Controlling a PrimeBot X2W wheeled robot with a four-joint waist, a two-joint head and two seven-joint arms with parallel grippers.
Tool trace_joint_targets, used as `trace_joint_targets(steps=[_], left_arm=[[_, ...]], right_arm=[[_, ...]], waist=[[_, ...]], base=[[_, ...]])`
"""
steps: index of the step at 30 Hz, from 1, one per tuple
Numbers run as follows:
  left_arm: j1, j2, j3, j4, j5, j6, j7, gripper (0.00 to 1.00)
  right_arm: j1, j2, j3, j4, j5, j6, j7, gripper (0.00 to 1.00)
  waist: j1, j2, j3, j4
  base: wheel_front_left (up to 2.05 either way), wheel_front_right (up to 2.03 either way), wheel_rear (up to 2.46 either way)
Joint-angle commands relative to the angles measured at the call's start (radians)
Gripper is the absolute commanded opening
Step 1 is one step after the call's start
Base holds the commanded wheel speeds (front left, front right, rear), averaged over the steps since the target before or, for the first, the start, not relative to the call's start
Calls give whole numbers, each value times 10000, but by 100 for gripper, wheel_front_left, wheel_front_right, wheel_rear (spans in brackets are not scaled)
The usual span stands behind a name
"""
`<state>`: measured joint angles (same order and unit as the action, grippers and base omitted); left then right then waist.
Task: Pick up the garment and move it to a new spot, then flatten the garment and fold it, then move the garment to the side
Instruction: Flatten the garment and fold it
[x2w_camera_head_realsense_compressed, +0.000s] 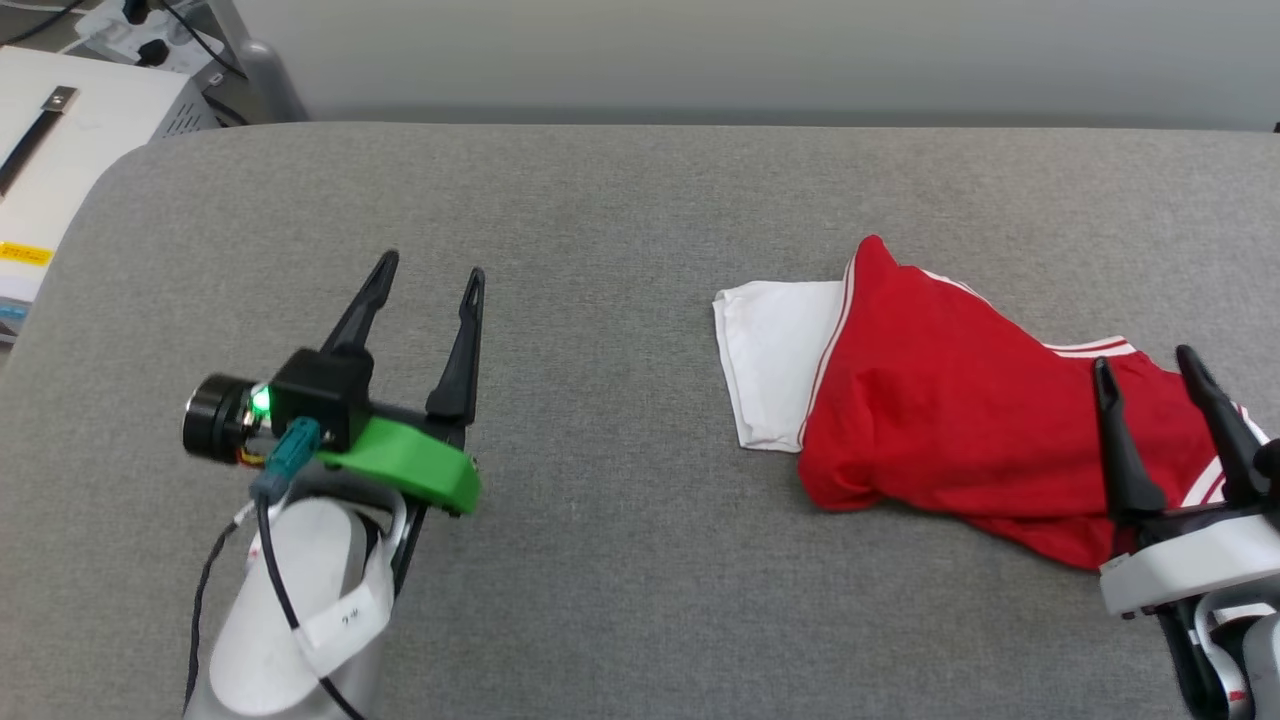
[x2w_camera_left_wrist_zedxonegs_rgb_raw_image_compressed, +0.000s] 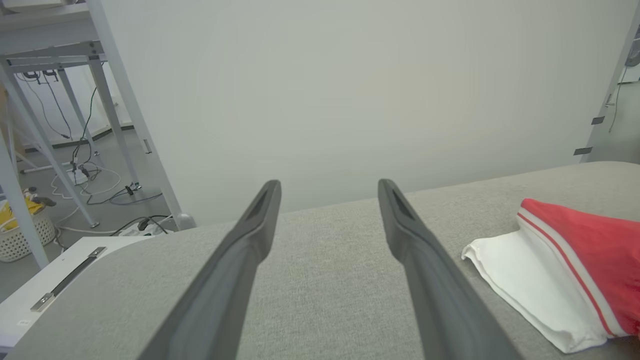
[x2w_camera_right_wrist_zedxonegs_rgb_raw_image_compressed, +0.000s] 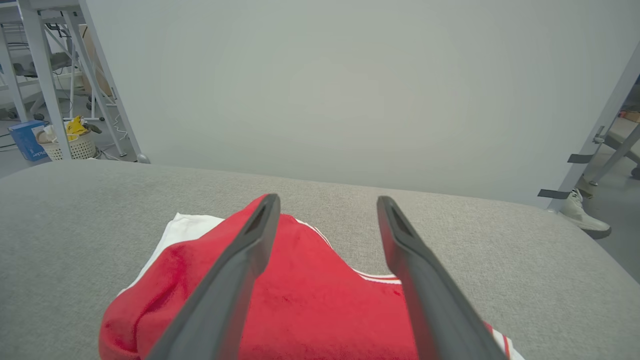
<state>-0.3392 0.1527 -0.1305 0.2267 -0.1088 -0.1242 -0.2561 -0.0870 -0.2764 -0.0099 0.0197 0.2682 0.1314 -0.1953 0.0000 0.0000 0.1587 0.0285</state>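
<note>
The garment (x2w_camera_head_realsense_compressed: 940, 400), a red shirt with a white sleeve and striped trim, lies bunched in a loose fold on the right half of the grey padded table (x2w_camera_head_realsense_compressed: 620, 200). Its plain red side faces up, and no print is visible. My right gripper (x2w_camera_head_realsense_compressed: 1145, 365) hovers over the garment's near right end, open, nothing between its fingers; the red cloth (x2w_camera_right_wrist_zedxonegs_rgb_raw_image_compressed: 320, 300) lies under them. My left gripper (x2w_camera_head_realsense_compressed: 428, 270) stands open and empty over bare table at the left, well clear of the garment (x2w_camera_left_wrist_zedxonegs_rgb_raw_image_compressed: 560, 280).
A white cabinet (x2w_camera_head_realsense_compressed: 60, 150) with cables sits beyond the table's far left corner. Metal frame legs (x2w_camera_left_wrist_zedxonegs_rgb_raw_image_compressed: 125, 110), floor cables and a white basket (x2w_camera_right_wrist_zedxonegs_rgb_raw_image_compressed: 75, 145) stand past the far edge. A person's shoe (x2w_camera_right_wrist_zedxonegs_rgb_raw_image_compressed: 582, 215) rests on the floor at the right.
</note>
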Motion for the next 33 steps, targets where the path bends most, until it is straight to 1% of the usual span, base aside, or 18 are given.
trace_joint_targets(steps=[1, 4, 7, 10, 13, 18, 21, 23, 24, 27, 29, 30, 33], left_arm=[[-620, 221, -264, 236, -153, -54, -57, 100], [-1719, 705, -1243, 796, -571, -60, 73, 100], [-2922, 1184, -2396, 1250, -1290, -62, 586, 100], [-4025, 1613, -3637, 1638, -1983, -63, 1318, 100], [-5167, 1961, -4926, 1990, -2874, -63, 2437, 100], [-6806, 2198, -6839, 2286, -4564, -64, 4434, 100], [-7729, 2258, -8247, 2396, -5819, -64, 6077, 100], [-8181, 2241, -8856, 2447, -6763, -64, 6994, 100], [-8396, 2277, -9141, 2466, -7067, -64, 7361, 100], [-9062, 2368, -10001, 2575, -7803, -64, 8128, 100], [-9404, 2372, -10446, 2738, -8134, -64, 8399, 100], [-9782, 2354, -11023, 3034, -8366, -64, 8745, 100], [-9928, 2311, -11341, 3384, -8433, -65, 9156, 100]], right_arm=[[164, 117, 117, -120, -88, -7, -123, 100], [262, 308, 343, -163, -152, -7, -259, 100], [292, 488, 525, -182, -259, -7, -339, 100], [235, 542, 642, -92, -354, -7, -396, 100], [117, 604, 778, -13, -447, -7, -458, 100], [-126, 662, 938, 91, -558, -7, -530, 100], [-335, 702, 1040, 166, -627, -7, -569, 100], [-500, 743, 1122, 197, -663, -7, -591, 100], [-589, 774, 1184, 213, -681, -7, -600, 100], [-931, 902, 1373, 287, -706, -7, -628, 100], [-1148, 983, 1473, 348, -689, -7, -642, 100], [-1445, 1065, 1610, 436, -632, -7, -655, 100], [-1708, 1179, 1675, 433, -599, -7, -660, 100]], waist=[[0, 0, 193, -255], [0, 0, 364, -539], [0, 0, 591, -850], [0, 0, 804, -1100], [0, 0, 1043, -1333], [0, 0, 1445, -1582], [0, 0, 1753, -1705], [0, 0, 1989, -1777], [0, 0, 2097, -1834], [0, 0, 2463, -2001], [0, 0, 2697, -2110], [0, 0, 3046, -2266], [0, 0, 3342, -2418]], base=[[0, 0, 0], [0, 0, 0], [0, 0, 0], [0, 0, 0], [0, 0, 0], [0, 0, 0], [0, 0, 0], [0, 0, 0], [0, 0, 0], [0, 0, 0], [0, 0, 0], [0, 0, 0], [0, 0, 0]])
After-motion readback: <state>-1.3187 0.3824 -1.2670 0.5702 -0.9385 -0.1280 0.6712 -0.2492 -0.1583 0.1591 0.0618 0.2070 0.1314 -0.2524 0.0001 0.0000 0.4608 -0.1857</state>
